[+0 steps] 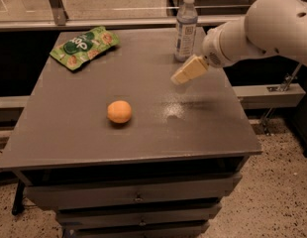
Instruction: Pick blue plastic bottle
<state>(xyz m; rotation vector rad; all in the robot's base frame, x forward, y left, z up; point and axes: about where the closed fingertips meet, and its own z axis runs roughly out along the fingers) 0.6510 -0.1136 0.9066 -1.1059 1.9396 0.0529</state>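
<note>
The blue plastic bottle (185, 28) stands upright near the far right edge of the grey table (94, 133). It is clear and bluish, with a white cap and a pale label. My gripper (185, 71) hangs above the table just in front of the bottle, a little below and left of its base in the picture. Its cream fingers point down and left. It holds nothing and does not touch the bottle. The white arm (272, 29) comes in from the right.
An orange fruit (119, 111) lies in the middle of the table. A green snack bag (84, 46) lies at the far left corner. Drawers (133, 197) sit under the tabletop. A metal rail (143, 21) and glass run behind the table.
</note>
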